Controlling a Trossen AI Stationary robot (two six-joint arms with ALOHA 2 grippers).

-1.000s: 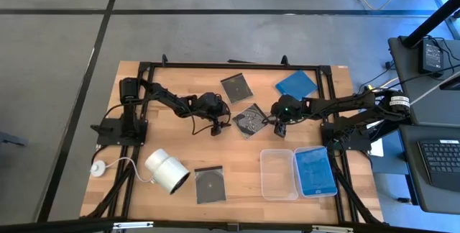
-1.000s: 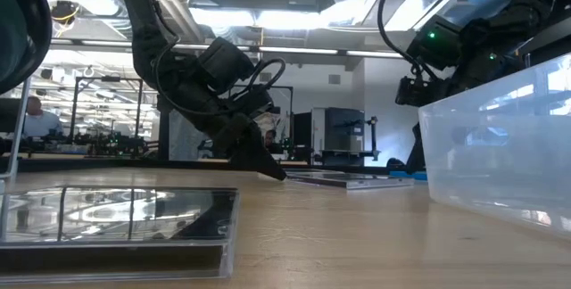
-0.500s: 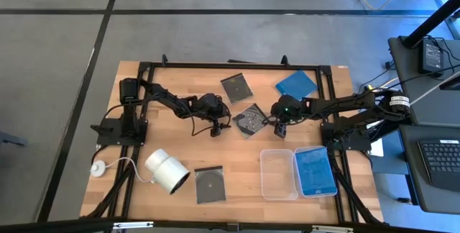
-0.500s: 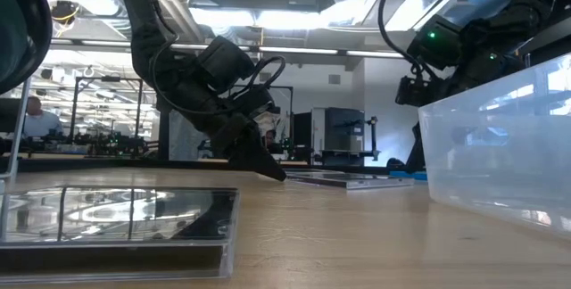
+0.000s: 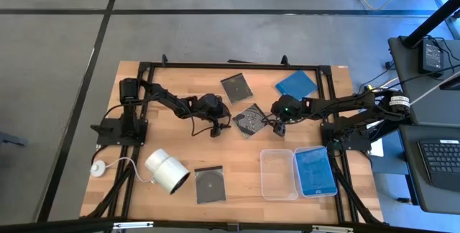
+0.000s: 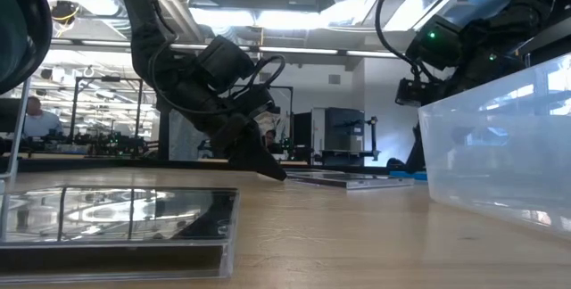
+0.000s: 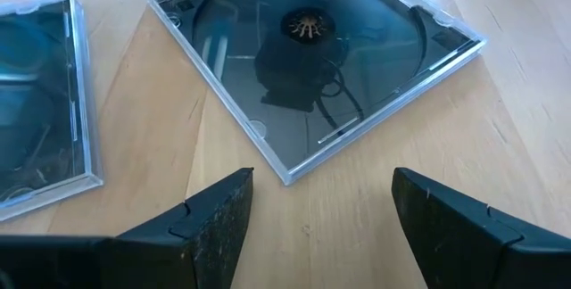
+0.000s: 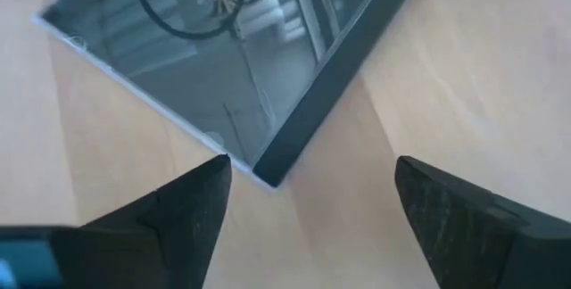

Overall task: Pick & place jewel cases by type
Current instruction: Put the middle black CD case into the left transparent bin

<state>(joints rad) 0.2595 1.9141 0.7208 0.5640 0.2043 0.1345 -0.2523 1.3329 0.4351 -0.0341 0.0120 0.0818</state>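
The left gripper hangs over the wooden table with its two dark fingers spread wide and nothing between them; just ahead lies a clear jewel case, set cornerwise, its near corner pointing between the fingers; a second clear case lies close beside it, cut by the frame edge.

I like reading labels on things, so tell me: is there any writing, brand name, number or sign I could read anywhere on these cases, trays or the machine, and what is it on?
None can be read.
Grey jewel cases: no lettering shows, only the disc hub.
Blue jewel case: plain, no print visible.
Clear trays: unmarked.
White cylinder: no label shows.
Keyboard beside the table: keys too small to read.
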